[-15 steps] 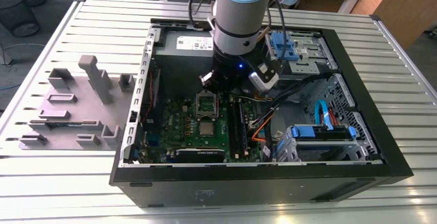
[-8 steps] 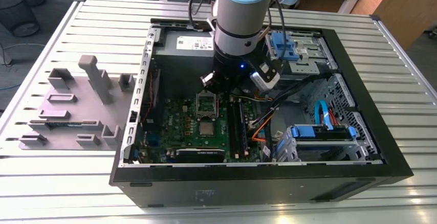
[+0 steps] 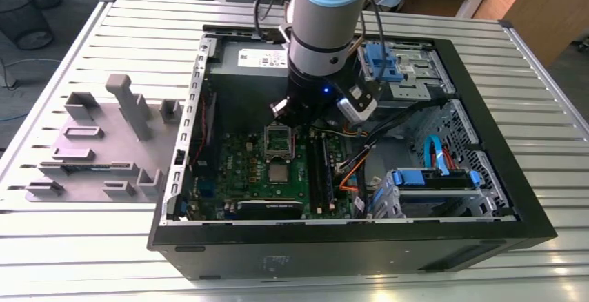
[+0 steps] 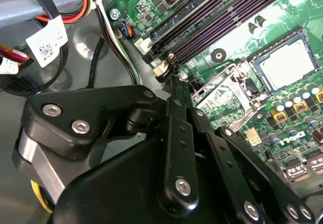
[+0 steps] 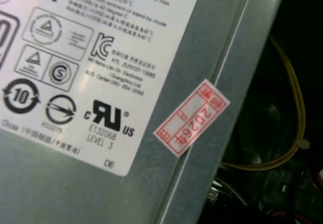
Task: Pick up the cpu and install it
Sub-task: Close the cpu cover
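The cpu [image 3: 278,173] is a small pale silver square lying flat in its socket on the green motherboard [image 3: 241,164] inside the open PC case [image 3: 350,240]. In the second wrist view the cpu [image 4: 287,65] sits in the socket, with the silver hinged metal frame [image 4: 227,95] standing open beside it. My black gripper [image 3: 280,123] hangs beside that open frame, just behind the cpu and apart from it. Its fingers [image 4: 176,128] lie together to a tip [image 4: 174,82] with nothing between them.
Grey stepped holder blocks [image 3: 101,143] stand on the slatted table at the exterior view's left. The case holds memory slots [image 4: 212,27], loose cables [image 3: 354,157] and blue drive brackets [image 3: 428,178]. The labelled grey power supply [image 5: 126,82] is at the back.
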Motion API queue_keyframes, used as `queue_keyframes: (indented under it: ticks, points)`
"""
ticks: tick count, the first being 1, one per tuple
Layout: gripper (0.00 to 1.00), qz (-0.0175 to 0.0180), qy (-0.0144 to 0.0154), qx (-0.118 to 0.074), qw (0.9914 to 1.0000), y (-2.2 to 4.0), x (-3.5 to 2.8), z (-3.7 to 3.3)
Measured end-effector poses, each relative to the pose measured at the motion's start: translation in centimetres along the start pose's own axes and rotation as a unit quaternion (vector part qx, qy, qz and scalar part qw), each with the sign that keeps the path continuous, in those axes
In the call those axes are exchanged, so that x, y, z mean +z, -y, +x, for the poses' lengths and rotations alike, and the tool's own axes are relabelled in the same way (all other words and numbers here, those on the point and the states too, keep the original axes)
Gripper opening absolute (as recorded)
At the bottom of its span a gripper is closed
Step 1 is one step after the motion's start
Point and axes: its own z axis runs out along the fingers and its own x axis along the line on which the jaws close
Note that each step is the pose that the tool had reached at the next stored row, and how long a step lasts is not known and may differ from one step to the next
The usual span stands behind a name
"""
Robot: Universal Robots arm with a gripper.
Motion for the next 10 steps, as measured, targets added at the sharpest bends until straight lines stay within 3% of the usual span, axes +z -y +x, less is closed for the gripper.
queue_keyframes:
  ticks: [5,10]
  points:
    - [0.11,-0.0005,0.0006,0.000,1.00000,-0.11,0.07,0.30]
    - [0.11,-0.0004,0.0049,0.000,0.99999,-0.33,0.05,0.86]
